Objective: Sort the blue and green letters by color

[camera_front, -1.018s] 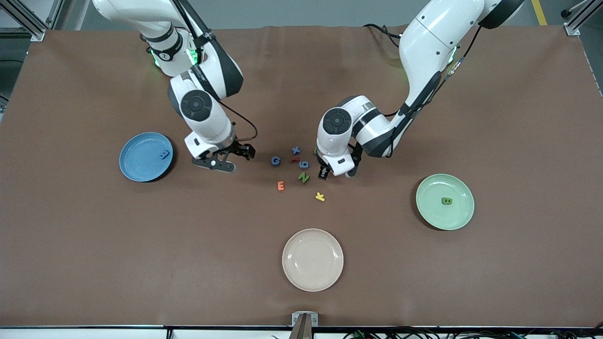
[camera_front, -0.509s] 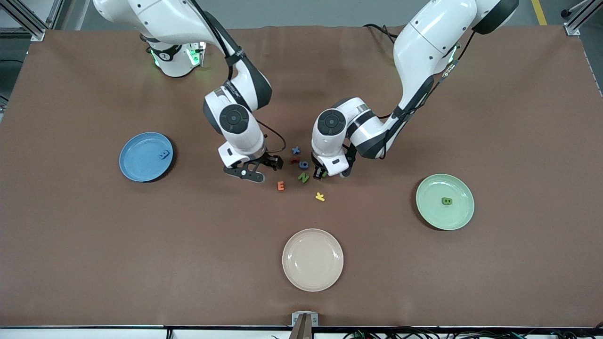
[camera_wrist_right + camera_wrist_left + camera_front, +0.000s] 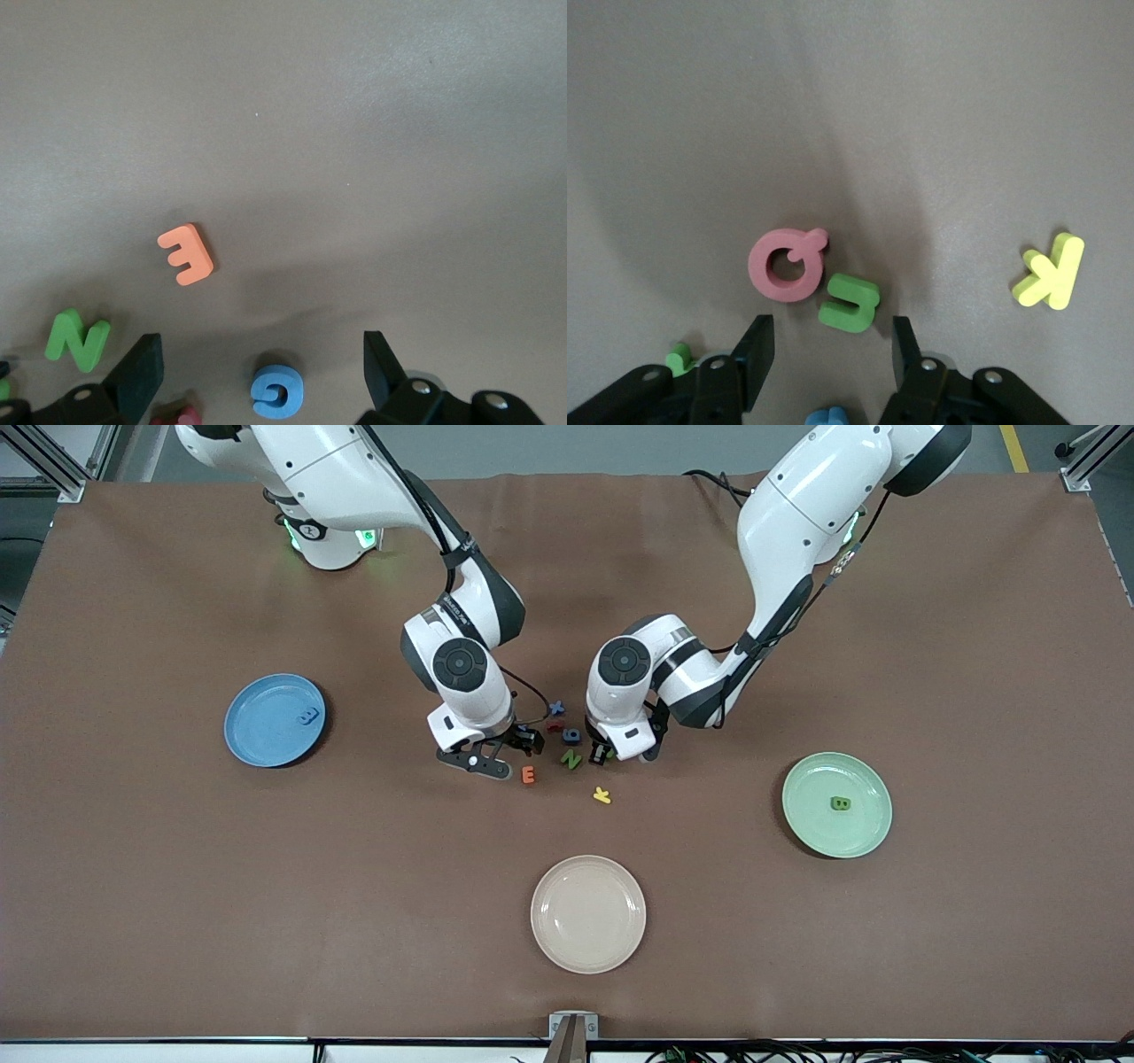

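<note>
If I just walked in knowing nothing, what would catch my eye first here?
Two white arms bend down over a little cluster of colored foam letters mid-table: the right gripper open over a blue G, the left gripper open over a green u. Three plates ring them: blue plate, green plate, beige plate.

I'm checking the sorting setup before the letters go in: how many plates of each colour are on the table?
Blue plate: 1
Green plate: 1
Beige plate: 1
Total: 3
</note>
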Available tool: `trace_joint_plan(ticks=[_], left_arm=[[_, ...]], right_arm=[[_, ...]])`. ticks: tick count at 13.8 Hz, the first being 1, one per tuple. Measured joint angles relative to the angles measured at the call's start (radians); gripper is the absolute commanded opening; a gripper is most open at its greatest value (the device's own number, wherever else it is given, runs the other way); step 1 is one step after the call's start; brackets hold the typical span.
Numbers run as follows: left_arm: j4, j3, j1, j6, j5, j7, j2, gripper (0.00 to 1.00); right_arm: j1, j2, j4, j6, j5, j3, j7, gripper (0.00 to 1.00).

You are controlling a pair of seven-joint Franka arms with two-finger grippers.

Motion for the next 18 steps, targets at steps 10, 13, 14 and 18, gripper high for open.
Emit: trace_joint_plan(ticks=[10, 13, 14, 18], left_arm=[[0.005, 0.024, -0.002, 0.011, 0.0, 0.0, 0.009, 0.54], [0.007, 0.024, -0.002, 0.012, 0.0, 0.0, 0.008, 0.34], [0.01, 0.024, -0.002, 0.012, 0.001, 0.0, 0.008, 0.24], [0.014, 0.026, -0.002, 0.012, 0.001, 0.0, 0.008, 0.0]], right_arm=[[0.092, 0.024, -0.105, 0.055, 0.0, 0.001, 0.161, 0.95], [0.094, 0.024, -0.106, 0.062, 0.0, 0.0, 0.164, 0.9], [0.094, 0.023, -0.106, 0.065, 0.0, 0.0, 0.164, 0.9], [0.095, 0.023, -0.108, 0.079, 0.0, -0.001, 0.164, 0.89]])
